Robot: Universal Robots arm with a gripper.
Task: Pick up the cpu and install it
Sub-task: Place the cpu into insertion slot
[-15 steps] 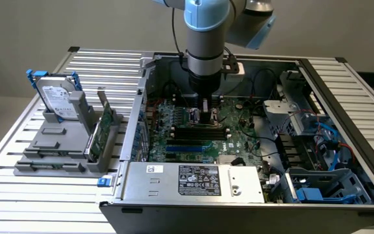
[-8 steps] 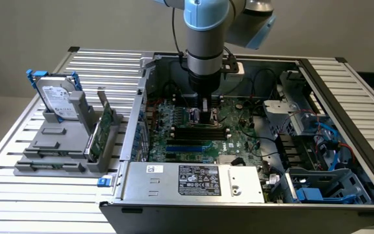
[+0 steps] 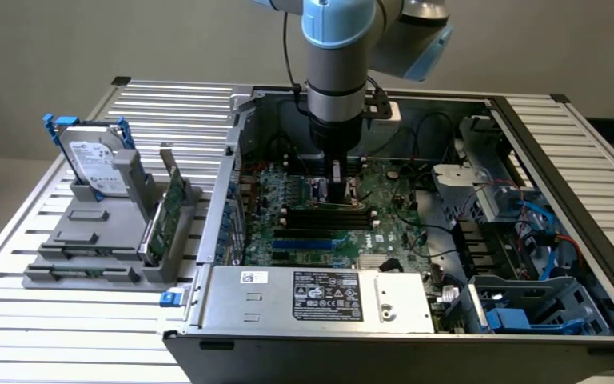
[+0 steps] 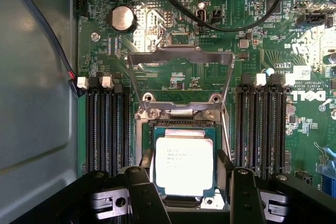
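end effector (image 4: 188,195), jaws apart, straddles the cpu (image 4: 184,163) lying flat in its socket (image 4: 143,135); the retention frame (image 4: 181,56) stands tipped up, leaving the socket open for seating.

Silver cpu (image 4: 184,163) edged green, green motherboard (image 4: 178,74), black fingers (image 4: 140,190), blue arm (image 3: 339,32)

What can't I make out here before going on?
- Wrist view: one edge of the cpu, covered by the gripper.
- Wrist view: cpu's print, too small to read.
- Exterior view: cpu, hidden behind the arm.
- Whether the cpu sits flat: the wrist view looks straight down.
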